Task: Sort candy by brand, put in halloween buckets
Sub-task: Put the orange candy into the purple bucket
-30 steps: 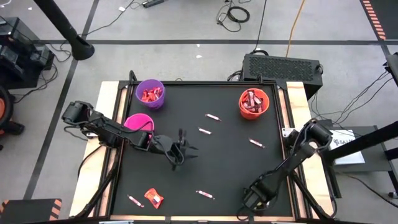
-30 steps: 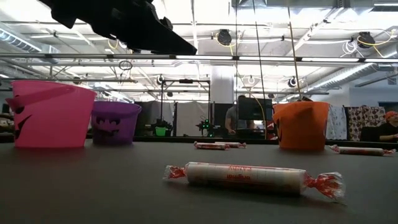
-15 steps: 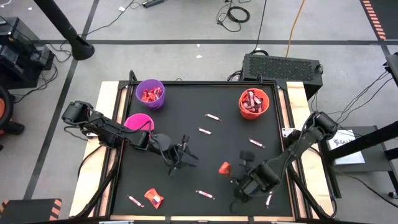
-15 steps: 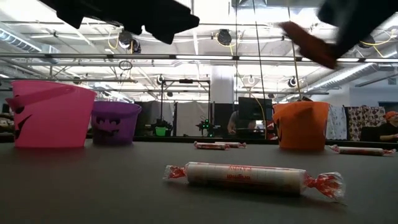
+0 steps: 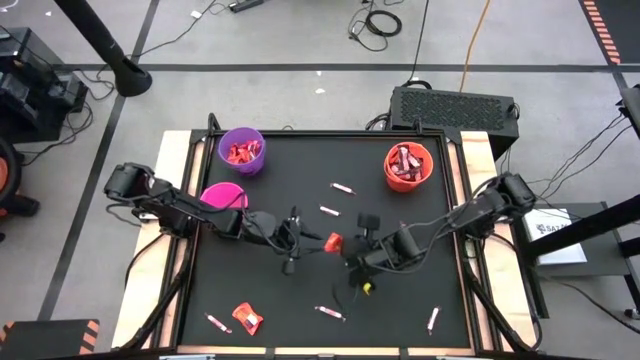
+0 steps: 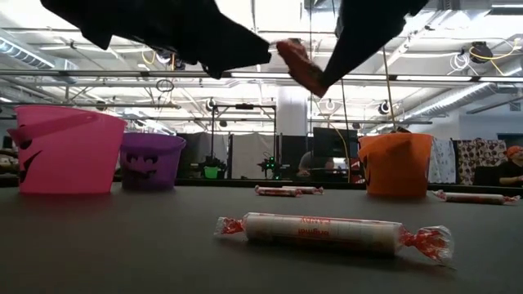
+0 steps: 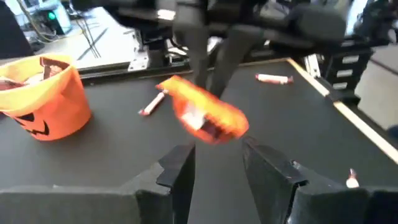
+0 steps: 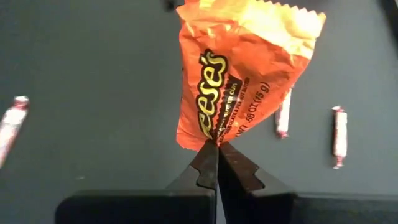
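Observation:
My right gripper (image 5: 344, 248) is shut on an orange Reese's packet (image 8: 236, 74), held above the middle of the black table. The packet also shows in the high view (image 5: 333, 242) and the low view (image 6: 301, 67). My left gripper (image 5: 298, 242) is open and empty, just left of the packet. In the left wrist view its fingers (image 7: 180, 171) stand short of the packet (image 7: 202, 113) without touching it. The purple bucket (image 5: 241, 150), magenta bucket (image 5: 222, 196) and orange bucket (image 5: 408, 166) stand on the table with candy inside the purple and orange ones. My right gripper pinches one end edge of the packet (image 8: 211, 138) between its two fingertips. The fingers slant down from the table's right side. The packet sticks out beyond the fingertips, tilted and lifted clear of the table.
Thin wrapped sticks lie at the table's middle (image 5: 343, 188) (image 5: 328, 210) and along the near edge (image 5: 330, 313) (image 5: 218, 322) (image 5: 433, 320). Another orange packet (image 5: 247, 318) lies near the front left. One stick lies close before the low camera (image 6: 327, 231).
My right gripper has risen from the table's near right part with the orange packet. It has carried it toward the table's left and far side, up to my left gripper. The packet is lifted clear of the table.

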`<state>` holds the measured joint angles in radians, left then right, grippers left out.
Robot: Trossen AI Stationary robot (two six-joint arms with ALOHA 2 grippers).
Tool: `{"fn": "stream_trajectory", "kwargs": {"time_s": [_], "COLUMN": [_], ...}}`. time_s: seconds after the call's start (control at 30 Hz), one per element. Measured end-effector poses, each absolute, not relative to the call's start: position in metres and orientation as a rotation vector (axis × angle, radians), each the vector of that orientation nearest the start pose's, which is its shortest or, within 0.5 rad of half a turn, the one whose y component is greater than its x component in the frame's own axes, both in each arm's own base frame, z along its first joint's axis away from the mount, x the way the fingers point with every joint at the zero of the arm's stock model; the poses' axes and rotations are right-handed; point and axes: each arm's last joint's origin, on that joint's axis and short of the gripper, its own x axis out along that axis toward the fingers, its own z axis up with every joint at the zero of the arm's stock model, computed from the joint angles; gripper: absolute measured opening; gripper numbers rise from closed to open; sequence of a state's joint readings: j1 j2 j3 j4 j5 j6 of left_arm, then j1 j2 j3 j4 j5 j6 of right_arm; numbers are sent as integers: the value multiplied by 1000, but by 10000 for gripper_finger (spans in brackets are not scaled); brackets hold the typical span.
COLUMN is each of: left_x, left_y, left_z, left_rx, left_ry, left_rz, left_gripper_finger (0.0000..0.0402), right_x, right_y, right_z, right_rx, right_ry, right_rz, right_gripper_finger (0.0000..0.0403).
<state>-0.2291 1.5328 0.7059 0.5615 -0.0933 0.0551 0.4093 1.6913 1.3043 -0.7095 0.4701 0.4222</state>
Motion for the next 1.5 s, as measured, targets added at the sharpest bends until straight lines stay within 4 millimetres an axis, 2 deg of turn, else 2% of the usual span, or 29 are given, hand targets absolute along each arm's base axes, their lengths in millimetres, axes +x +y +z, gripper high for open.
{"fn": "stream_trajectory", "kwargs": {"time_s": [0.17,0.43,0.73,0.9,1.5], "left_x": [310,310,314,315,317], "left_y": [-69,-68,-49,-46,-35], "left_z": [193,195,195,198,198], "left_rx": [73,24,-118,-161,-172], "left_ry": [279,260,265,251,246], "left_rz": [-124,-116,-47,-147,-133], "left_gripper_finger": [141,141,141,141,141], "right_x": [324,325,326,324,326], "right_y": [117,111,110,109,104], "right_z": [245,245,245,245,245], "right_rx": [-100,-112,-131,-152,-160], "right_ry": [959,968,967,972,966], "right_rz": [-262,-269,-271,-297,-324], "right_gripper_finger": [0,0,0,0,0]}}
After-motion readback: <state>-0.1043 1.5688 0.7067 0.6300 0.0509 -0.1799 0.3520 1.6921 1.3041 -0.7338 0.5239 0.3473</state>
